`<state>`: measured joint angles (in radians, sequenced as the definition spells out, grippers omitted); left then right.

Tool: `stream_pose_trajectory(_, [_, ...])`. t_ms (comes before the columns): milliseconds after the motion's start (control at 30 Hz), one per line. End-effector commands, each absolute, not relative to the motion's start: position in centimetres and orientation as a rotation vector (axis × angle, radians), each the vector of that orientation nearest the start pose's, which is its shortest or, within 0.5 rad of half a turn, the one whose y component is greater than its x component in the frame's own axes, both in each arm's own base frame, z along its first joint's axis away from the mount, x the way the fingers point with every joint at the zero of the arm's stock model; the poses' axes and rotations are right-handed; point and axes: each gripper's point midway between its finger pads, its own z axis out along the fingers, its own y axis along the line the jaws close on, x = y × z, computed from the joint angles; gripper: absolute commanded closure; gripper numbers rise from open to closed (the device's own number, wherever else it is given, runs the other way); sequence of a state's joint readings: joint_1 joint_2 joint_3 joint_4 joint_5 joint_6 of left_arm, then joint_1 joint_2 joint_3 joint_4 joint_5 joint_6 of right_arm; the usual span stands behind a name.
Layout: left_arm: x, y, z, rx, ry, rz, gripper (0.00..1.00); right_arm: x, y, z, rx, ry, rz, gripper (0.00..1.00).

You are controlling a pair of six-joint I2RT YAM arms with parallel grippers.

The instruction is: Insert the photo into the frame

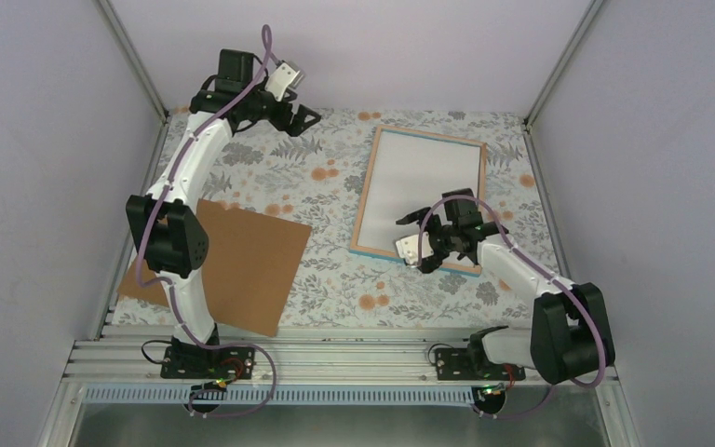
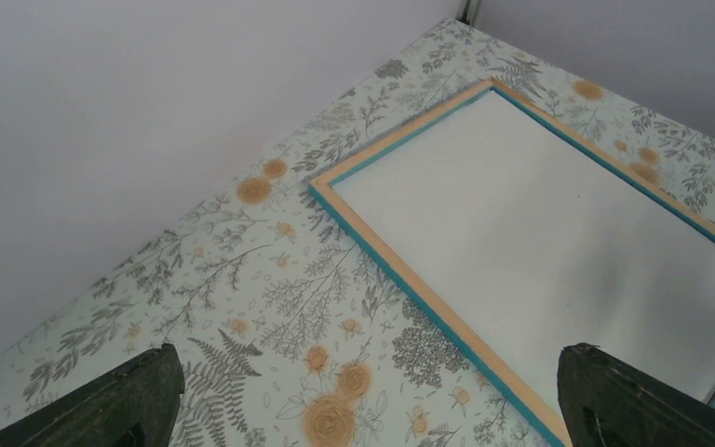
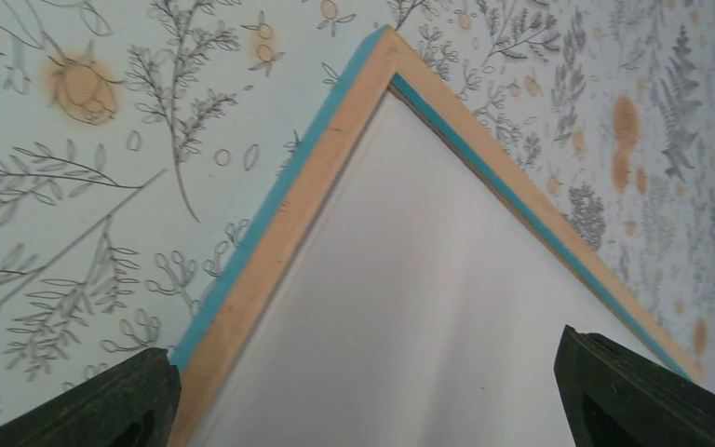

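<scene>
Lying back-up at two to three o'clock on the floral table (image 1: 335, 191), the frame (image 1: 364, 196) holds a white sheet (image 1: 424, 182); brown board (image 1: 242, 261) at eight o'clock. Right gripper (image 1: 470, 219) hovers, jaws spread, above its six o'clock edge; left gripper (image 1: 303, 121), jaws apart, at eleven.

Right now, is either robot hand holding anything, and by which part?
Nothing is held. Both the left gripper and right gripper are open and empty.

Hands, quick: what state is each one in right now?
Left hand: open, holding nothing.
Right hand: open, holding nothing, over the frame.
</scene>
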<state>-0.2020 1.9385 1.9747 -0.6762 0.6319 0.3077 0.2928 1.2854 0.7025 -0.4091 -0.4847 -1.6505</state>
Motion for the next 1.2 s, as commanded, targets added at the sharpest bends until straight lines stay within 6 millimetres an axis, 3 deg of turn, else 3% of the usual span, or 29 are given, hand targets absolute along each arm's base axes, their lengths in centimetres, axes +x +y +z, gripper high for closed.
stream_pose_trajectory(0, [49.0,-18.6,29.1,0.886,1.990,-0.607,0.00,27.2,17.1,11.4,-1.999,1.277,0.099,0.00])
stream_pose_trajectory(133, [46.7,-15.7,26.4,0.926,2.041,-0.569,0.00,30.1,18.7,16.3,-1.742,1.441,0.203,0.00])
stream_pose_trajectory(233, [43.4,-13.8,22.4,1.048,2.090,-0.462,0.00,32.8,19.3,19.4,-1.516,1.579,0.269,0.00])
stream_pose_trajectory(367, [38.1,-10.4,16.5,1.202,2.174,-0.311,0.00,35.5,19.3,22.1,-1.267,1.653,0.281,0.00])
stream_pose_trajectory(467, [34.1,-8.1,12.6,1.318,2.242,-0.244,0.00,36.3,18.9,22.9,-1.171,1.686,0.280,0.00])
stream_pose_trajectory(633, [27.6,-4.8,7.4,1.539,2.317,-0.137,0.00,35.5,20.6,23.5,-1.209,1.750,0.488,0.00])
stream_pose_trajectory(767, [24.6,-2.4,4.0,1.625,2.397,-0.044,0.00,35.4,21.8,22.9,-1.226,1.830,0.653,0.00])
stream_pose_trajectory(867, [23.8,-1.3,1.7,1.658,2.447,-0.001,0.00,35.8,22.4,22.5,-1.198,1.862,0.724,0.00])
stream_pose_trajectory(933, [24.6,-1.2,0.7,1.643,2.453,0.009,0.00,36.1,22.7,22.4,-1.168,1.879,0.762,0.00])
stream_pose_trajectory(1033, [27.5,-1.7,-0.3,1.559,2.491,0.003,0.01,36.5,22.9,22.4,-1.139,1.908,0.791,0.00])
stream_pose_trajectory(1167, [33.1,-3.8,-1.2,1.424,2.497,0.044,0.04,36.9,22.9,21.8,-1.113,1.945,0.802,0.00])
